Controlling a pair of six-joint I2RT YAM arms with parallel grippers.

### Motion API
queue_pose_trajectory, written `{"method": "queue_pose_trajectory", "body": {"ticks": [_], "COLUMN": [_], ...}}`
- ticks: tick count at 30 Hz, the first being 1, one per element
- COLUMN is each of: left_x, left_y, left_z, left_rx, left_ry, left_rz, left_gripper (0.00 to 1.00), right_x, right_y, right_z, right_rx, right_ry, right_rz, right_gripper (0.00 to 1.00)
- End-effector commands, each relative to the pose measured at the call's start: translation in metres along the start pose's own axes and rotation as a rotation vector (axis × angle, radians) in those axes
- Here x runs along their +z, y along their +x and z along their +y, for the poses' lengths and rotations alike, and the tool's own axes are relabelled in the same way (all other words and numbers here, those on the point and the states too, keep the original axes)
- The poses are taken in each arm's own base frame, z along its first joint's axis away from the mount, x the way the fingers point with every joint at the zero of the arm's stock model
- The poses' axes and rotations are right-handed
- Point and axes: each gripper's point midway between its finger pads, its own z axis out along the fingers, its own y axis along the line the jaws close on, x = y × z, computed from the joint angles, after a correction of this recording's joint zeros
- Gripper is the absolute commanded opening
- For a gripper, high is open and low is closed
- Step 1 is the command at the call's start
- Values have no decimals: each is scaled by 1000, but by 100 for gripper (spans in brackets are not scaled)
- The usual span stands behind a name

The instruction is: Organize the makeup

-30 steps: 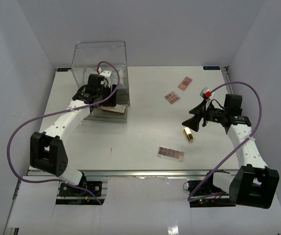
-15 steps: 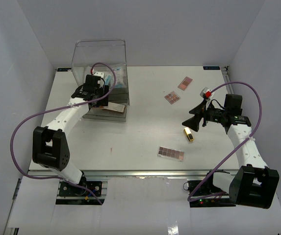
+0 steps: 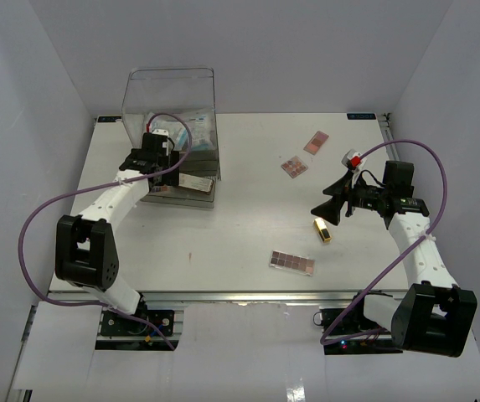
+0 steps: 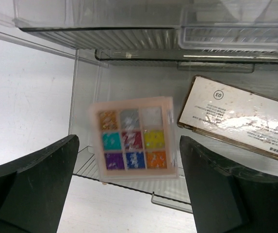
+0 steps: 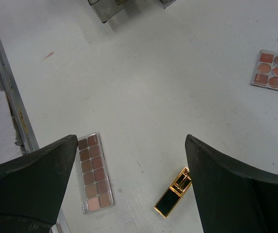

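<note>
L gripper (image 4: 128,145) is at the near opening of the clear plastic organizer (image 3: 172,92), far-left on the table (image 3: 240,226). Its jaws are spread wide. A nine-pan colour palette (image 4: 134,141) sits btw them, blurred, w/ a thin gap to each finger, touching neither. Can't tell if it rests on the organizer floor. Just right of it is a silver case (image 4: 236,124), label side up and skewed, its left corner close to the palette's right edge. Organizer walls close in on the left + far sides, so room is tight there. Blue-white packets (image 3: 196,132) lie in the far part of the organizer.

R gripper (image 3: 330,207) is mid-right, jaws spread, over bare table. Gold-black tube (image 3: 322,230) is just near of it. Long brown palette (image 3: 292,262) lies by the table's near edge, apart from the tube. Round-pan palette (image 3: 294,167) and pink palette (image 3: 316,141) are farther back, apart from each other. Wide open table btw the organizer and these items.
</note>
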Motion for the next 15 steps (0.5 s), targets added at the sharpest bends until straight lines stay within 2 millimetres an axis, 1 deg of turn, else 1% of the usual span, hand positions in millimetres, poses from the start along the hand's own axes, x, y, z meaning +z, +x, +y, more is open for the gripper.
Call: {"method": "queue_pose_trajectory", "body": {"ticks": [1, 5, 7, 9, 10, 12, 14, 15], "left_x": [-10, -17, -24, -38, -46, -71, -102, -115], "left_y": [-10, -14, -17, -25, -30, -38, -35, -34], "left_z": [4, 1, -2, -6, -16, -31, -55, -63], "left_rx": [-36, -45, -57, -75, -85, -93, -77, -76], "left_ry": [8, 37, 64, 112, 181, 311, 498, 571], "left_rz": [-47, -66, -83, -120, -145, -216, -271, -304], "left_gripper": [98, 98, 98, 98, 98, 98, 98, 98], "right_x": [0, 0, 1, 3, 5, 15, 28, 36], "right_y": [-3, 2, 6, 15, 20, 37, 59, 70], "right_z": [2, 3, 7, 16, 19, 34, 43, 55], "right_rx": [-16, -25, -47, -49, -91, -143, -208, -235], "right_ry": [-18, -27, -46, -72, -89, -132, -129, -148], "right_rz": [-21, -8, 7, 45, 68, 167, 307, 379], "right_gripper": [98, 98, 98, 98, 97, 97, 97, 97]}}
